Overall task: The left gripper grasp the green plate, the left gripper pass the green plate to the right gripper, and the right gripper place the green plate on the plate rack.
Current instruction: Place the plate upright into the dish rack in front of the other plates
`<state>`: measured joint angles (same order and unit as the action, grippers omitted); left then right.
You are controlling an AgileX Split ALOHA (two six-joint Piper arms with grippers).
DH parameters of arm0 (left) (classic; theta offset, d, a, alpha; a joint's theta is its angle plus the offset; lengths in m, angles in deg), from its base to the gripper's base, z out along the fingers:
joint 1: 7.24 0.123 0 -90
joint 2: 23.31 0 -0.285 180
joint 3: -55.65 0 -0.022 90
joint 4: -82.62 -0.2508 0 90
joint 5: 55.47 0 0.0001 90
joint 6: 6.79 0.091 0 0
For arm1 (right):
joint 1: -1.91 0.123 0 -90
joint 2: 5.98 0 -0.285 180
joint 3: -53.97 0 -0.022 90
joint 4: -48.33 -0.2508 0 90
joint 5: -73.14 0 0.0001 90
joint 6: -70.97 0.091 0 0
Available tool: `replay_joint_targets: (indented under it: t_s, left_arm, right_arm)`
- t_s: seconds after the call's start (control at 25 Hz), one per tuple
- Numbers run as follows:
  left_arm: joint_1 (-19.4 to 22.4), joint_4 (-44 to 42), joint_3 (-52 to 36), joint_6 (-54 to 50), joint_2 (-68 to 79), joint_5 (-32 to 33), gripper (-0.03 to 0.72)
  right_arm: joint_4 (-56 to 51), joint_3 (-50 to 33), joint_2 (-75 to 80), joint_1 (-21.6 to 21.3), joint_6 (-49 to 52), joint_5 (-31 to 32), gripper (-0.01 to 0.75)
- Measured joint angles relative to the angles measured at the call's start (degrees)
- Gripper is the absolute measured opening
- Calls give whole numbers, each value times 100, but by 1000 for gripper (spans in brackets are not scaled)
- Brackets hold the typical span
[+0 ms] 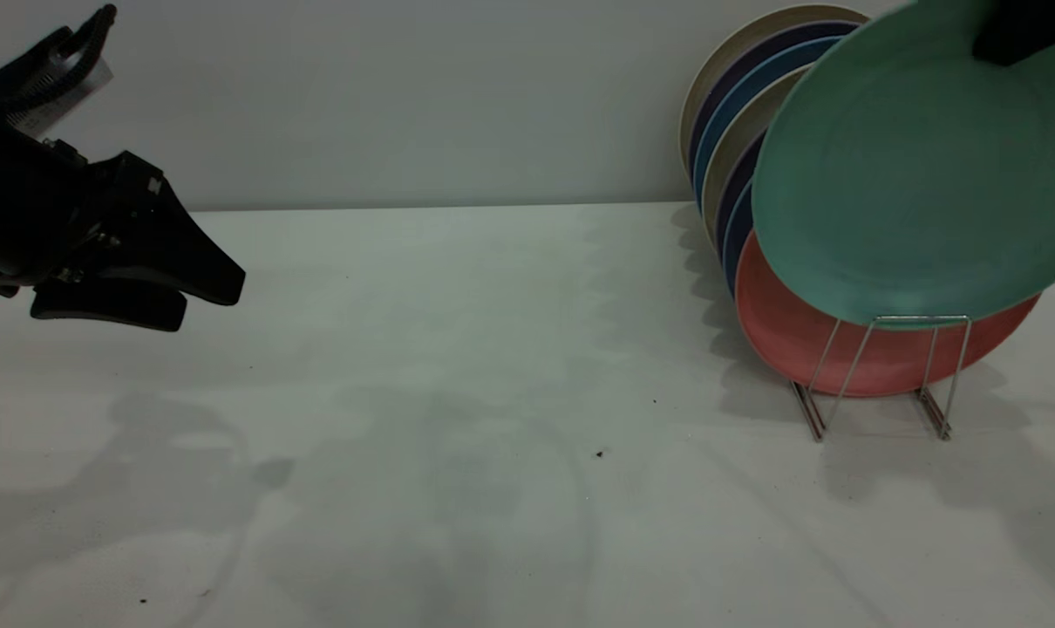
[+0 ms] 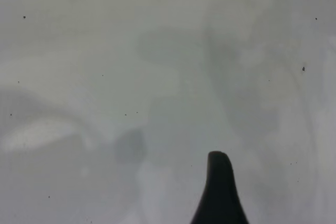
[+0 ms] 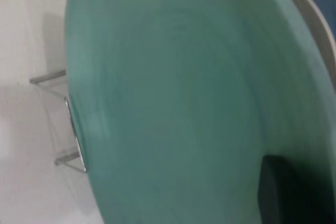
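The green plate (image 1: pixel 911 174) hangs tilted at the right, in front of the plates standing in the plate rack (image 1: pixel 876 375). Its lower edge sits at the top of the rack's front wire loop, and I cannot tell whether they touch. My right gripper (image 1: pixel 1011 35) is shut on the plate's upper rim at the top right corner. In the right wrist view the green plate (image 3: pixel 178 103) fills the picture, one of the fingers (image 3: pixel 286 192) lies dark on its face, and the rack's wire (image 3: pixel 71 124) shows past its edge. My left gripper (image 1: pixel 209 301) hovers open at the far left over bare table.
A salmon-pink plate (image 1: pixel 798 340) stands in the rack right behind the green one, with blue (image 1: pixel 737 105) and beige (image 1: pixel 711 78) plates behind it. The white table (image 1: pixel 458 392) stretches between the arms. The left wrist view shows only table and one of its fingers (image 2: pixel 218 192).
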<state>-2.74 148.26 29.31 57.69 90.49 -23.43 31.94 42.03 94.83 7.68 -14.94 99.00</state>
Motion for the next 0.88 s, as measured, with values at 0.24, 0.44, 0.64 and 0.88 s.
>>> replay_joint_targets:
  t_s: [0.24, 0.44, 0.64, 0.88]
  left_arm:
    - [0, 0, 0, -6, 0, 0, 592]
    - [0, 0, 0, -6, 0, 13, 592]
    - [0, 0, 0, -22, 0, 16, 592]
    - [0, 0, 0, -78, 0, 16, 592]
  right_arm:
    - [-7, 11, 105, 0, 0, -23, 67]
    - [-135, 11, 367, 0, 6, -79, 67]
    - [-308, 11, 408, 0, 6, -35, 79]
    - [-363, 11, 408, 0, 30, 253, 190]
